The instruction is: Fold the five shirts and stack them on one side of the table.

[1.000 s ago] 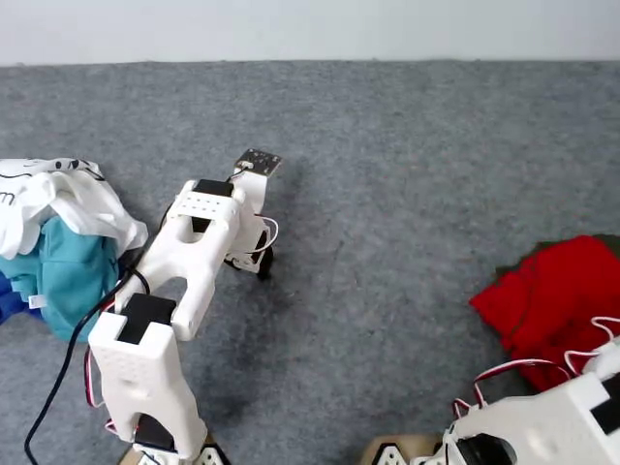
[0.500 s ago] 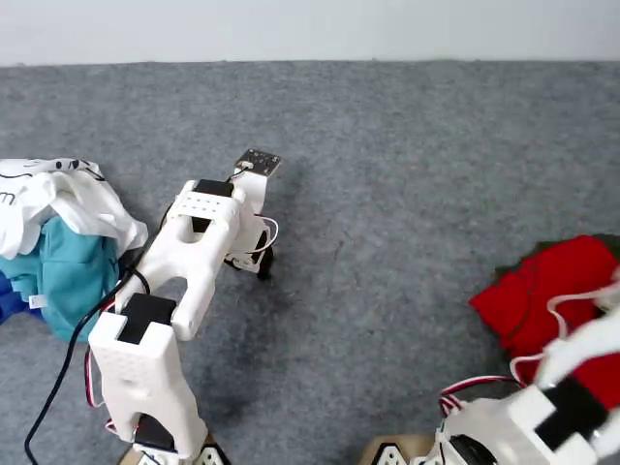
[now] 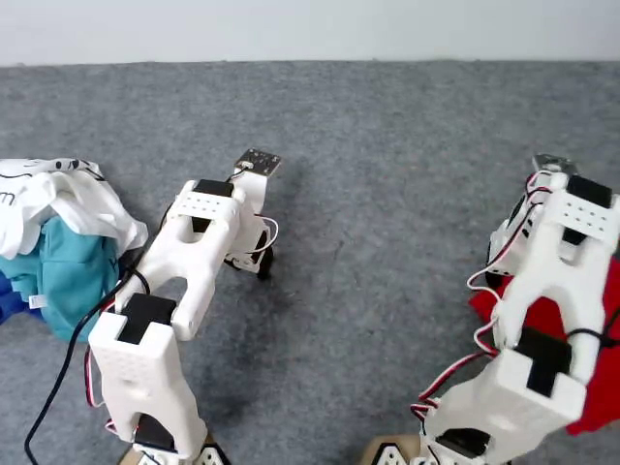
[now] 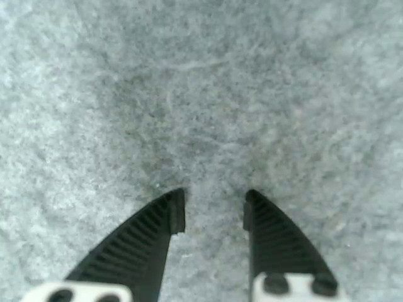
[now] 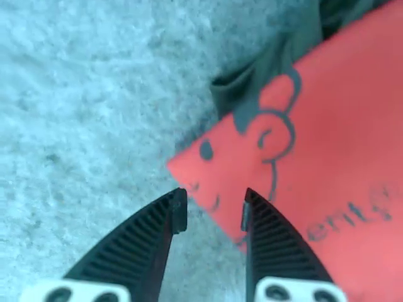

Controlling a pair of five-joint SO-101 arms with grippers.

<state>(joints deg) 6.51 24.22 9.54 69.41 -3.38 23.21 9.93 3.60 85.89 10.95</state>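
1. Left gripper (image 4: pixel 213 211): jaws spread and holding nothing. It hangs over the bare grey table (image 3: pixel 387 145), near the middle and apart from every garment.
2. Right gripper (image 5: pixel 212 211): jaws spread with nothing pinched. It is positioned over the corner of the red shirt (image 5: pixel 315 157). Whether the fingertips touch the cloth cannot be told.
3. Red shirt: lies at the right edge of the table, partly under the right arm in the high view. It lies flat with a straight edge and a printed face uppermost. A dark olive garment (image 5: pixel 252 88) shows from beneath it.
4. Left edge of the table: a white shirt (image 3: pixel 53 194) is heaped on a teal shirt (image 3: pixel 68 271), with a blue shirt (image 3: pixel 8 295) at the margin. All three are crumpled.
5. Progress, as judged: the red and olive pair may be the start of the stack, though their folds cannot be confirmed. The three garments in the left heap appear unfolded, so most of the work remains.
6. Step in hand, as judged: the right arm is attending to the red shirt's corner.
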